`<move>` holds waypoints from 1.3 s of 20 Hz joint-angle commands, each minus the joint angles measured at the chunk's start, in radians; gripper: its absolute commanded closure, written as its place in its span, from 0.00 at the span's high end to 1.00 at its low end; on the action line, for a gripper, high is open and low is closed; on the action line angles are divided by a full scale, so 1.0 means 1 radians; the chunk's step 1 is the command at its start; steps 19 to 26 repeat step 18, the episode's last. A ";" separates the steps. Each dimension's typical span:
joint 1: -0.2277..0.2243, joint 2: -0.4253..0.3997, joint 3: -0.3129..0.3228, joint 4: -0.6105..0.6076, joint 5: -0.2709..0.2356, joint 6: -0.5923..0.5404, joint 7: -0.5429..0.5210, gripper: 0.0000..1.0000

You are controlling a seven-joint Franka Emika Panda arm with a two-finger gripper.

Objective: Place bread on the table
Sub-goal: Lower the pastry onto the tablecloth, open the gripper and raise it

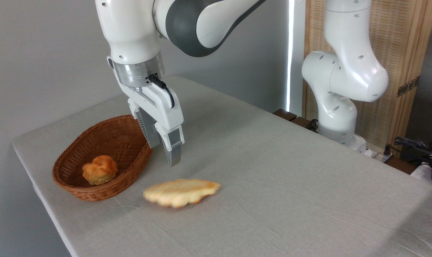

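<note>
The bread (181, 192) lies on the table (273, 171) cloth just right of the wicker basket (76, 191) holding a round bun (99, 170), while above it the gripper (164, 151) hangs empty, fingers parted; no writing shows.

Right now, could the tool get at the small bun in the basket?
Probably yes: the tool hangs empty above the basket's right rim, and the bun lies uncovered inside, with nothing over it.

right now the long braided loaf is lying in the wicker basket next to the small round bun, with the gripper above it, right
Not quite. The camera view shows the bread lying on the table, outside the wicker basket. Only the bun is in the basket. The gripper is above.
</note>
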 commanded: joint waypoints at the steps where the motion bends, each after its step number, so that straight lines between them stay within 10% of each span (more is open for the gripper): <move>1: -0.003 -0.017 0.008 0.017 0.003 -0.006 -0.003 1.00; 26: -0.003 -0.040 0.007 0.157 0.085 -0.161 -0.152 1.00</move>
